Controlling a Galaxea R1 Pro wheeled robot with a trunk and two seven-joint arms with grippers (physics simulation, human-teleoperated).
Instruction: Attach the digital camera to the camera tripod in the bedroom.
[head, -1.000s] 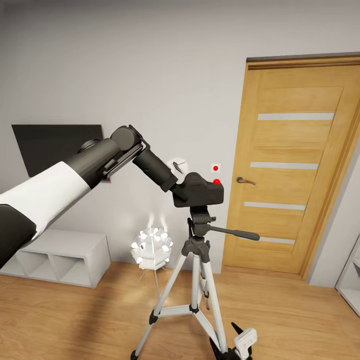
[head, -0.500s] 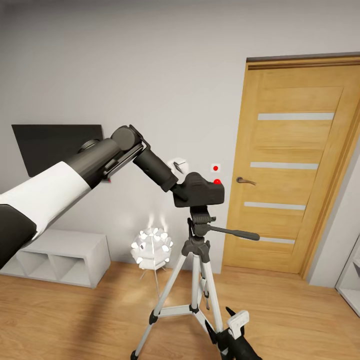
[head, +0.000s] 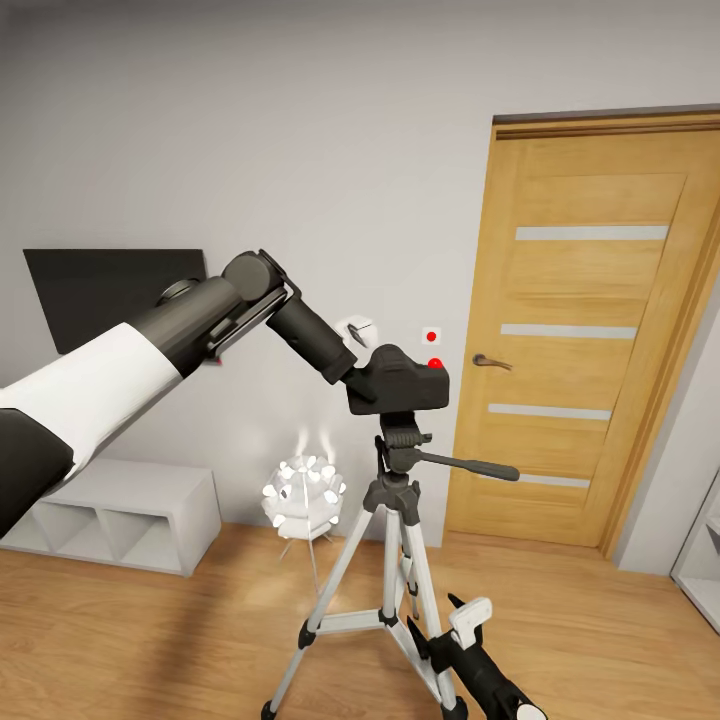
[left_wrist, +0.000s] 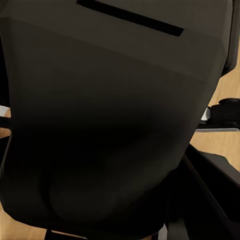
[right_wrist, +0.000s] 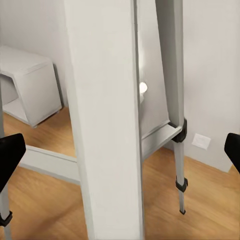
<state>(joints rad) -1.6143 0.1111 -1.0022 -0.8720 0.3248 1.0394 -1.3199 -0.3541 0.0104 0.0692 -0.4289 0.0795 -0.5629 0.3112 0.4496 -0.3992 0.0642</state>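
Note:
The black digital camera (head: 398, 385), red button (head: 434, 364) on top, sits on the black head of the camera tripod (head: 392, 560). The tripod's pan handle (head: 470, 465) points right toward the door. My left arm reaches in from the left, and my left gripper (head: 362, 360) is shut on the camera's back. Up close in the left wrist view the camera's dark body (left_wrist: 110, 125) hides the fingers. My right gripper (head: 445, 625) is low beside the tripod's legs and open. One silver tripod leg (right_wrist: 105, 125) stands between its widely spread fingertips (right_wrist: 10, 152).
A wooden door (head: 590, 330) stands right behind the tripod. A lit globe lamp (head: 303, 497) sits on the plank floor behind the legs. A low white shelf unit (head: 120, 510) and a black wall panel (head: 110, 290) are at the left.
My right gripper has risen from the bottom edge and moved up beside the tripod's legs. The left arm, camera and tripod have stayed put.

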